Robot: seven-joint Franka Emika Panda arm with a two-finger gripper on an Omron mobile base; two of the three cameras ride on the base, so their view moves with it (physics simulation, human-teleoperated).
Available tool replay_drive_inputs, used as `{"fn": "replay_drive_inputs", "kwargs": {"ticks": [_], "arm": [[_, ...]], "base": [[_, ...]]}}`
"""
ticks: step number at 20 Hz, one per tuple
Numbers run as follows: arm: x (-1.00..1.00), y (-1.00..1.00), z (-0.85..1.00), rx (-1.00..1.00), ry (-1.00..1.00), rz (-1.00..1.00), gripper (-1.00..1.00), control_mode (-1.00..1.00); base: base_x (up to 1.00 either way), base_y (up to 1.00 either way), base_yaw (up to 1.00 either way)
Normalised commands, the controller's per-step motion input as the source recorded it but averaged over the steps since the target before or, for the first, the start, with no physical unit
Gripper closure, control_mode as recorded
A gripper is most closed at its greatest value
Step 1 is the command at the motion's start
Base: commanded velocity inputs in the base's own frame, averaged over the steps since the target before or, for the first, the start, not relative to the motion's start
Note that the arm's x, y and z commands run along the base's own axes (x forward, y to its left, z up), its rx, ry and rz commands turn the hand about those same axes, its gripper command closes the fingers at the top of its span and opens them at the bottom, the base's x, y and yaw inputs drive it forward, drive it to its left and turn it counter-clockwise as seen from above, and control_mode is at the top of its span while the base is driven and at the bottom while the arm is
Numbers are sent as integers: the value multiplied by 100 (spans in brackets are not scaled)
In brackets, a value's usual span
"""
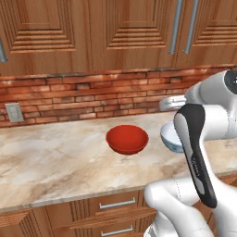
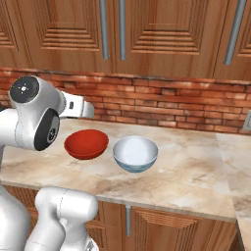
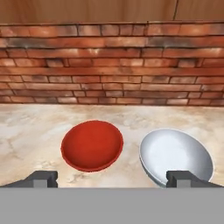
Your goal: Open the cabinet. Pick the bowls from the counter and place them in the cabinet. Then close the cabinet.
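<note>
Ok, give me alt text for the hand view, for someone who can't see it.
A glossy red round bowl and a pale bowl with a silvery inside sit side by side, apart, on a beige marbled stone counter. A red brick wall runs behind them, and the open gripper has its two dark fingertips at the bottom edge.

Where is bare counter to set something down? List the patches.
Free: the counter left of the red bowl, out to the wall outlet; and right of the pale bowl, toward the corner. Crowded: the narrow gap between the two bowls.
</note>
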Motion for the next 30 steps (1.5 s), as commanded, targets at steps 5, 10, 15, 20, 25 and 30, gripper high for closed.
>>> {"fn": "replay_drive_inputs", "kwargs": {"ticks": [5, 10, 15, 20, 25, 30], "arm": [[0, -14, 77, 3, 0, 0, -100, -100], [0, -13, 65, 1, 0, 0, -100, -100], [0, -27, 47, 0, -3, 0, -100, -100], [7, -35, 20, 1, -2, 0, -100, -100], [26, -26, 11, 0, 0, 0, -100, -100], [40, -27, 0, 0, 0, 0, -100, -100]], "base": [[0, 0, 0], [0, 0, 0], [0, 0, 0], [0, 0, 0], [0, 0, 0], [0, 0, 0]]}}
